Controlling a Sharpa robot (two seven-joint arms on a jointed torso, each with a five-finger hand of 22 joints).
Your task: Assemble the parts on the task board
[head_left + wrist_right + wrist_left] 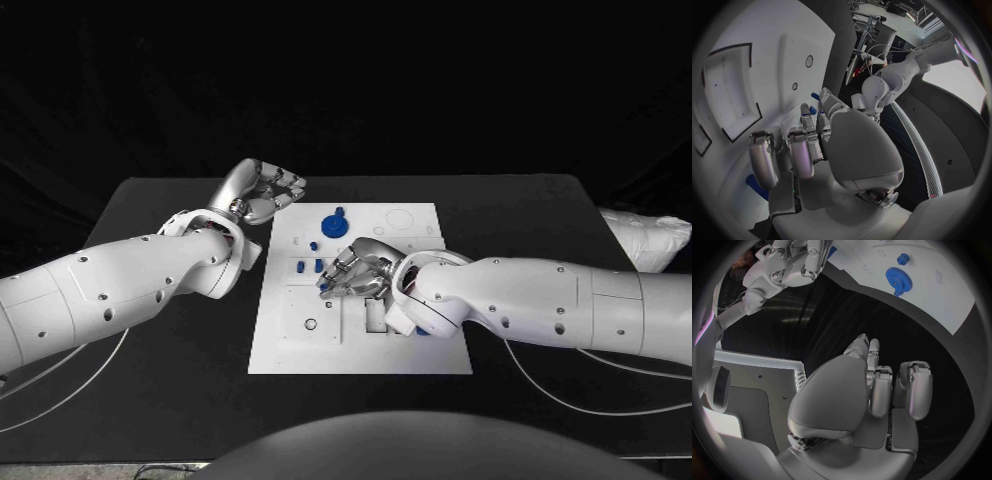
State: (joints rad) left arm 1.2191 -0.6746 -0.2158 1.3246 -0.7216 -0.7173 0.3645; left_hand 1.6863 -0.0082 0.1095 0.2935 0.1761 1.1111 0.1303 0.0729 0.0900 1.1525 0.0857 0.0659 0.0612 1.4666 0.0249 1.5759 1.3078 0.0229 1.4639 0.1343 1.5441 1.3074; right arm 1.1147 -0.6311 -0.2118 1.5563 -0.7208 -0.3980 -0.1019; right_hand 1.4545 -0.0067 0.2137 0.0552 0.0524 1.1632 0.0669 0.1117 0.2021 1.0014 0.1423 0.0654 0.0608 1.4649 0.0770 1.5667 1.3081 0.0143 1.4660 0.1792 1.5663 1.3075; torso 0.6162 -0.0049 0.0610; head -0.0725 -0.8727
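The white task board [361, 330] lies in the middle of the black table. A blue gear [335, 224] sits near its far edge, and small blue pegs [309, 266] lie on its left part. My right hand [361, 272] hovers low over the board's middle with its fingers curled down beside the pegs. A blue piece [814, 95] shows right at its fingertips [804, 114]; whether it is pinched is unclear. Another blue piece [754, 185] lies under the hand. My left hand [260, 192] is off the board's far left corner, fingers curled in on nothing. The gear [895, 276] lies ahead of it.
Recessed slots and small holes [312, 324] mark the board's near half. A white bundle [642, 238] lies at the table's right edge. Thin white cables [87, 370] trail under both arms. Bare black table surrounds the board.
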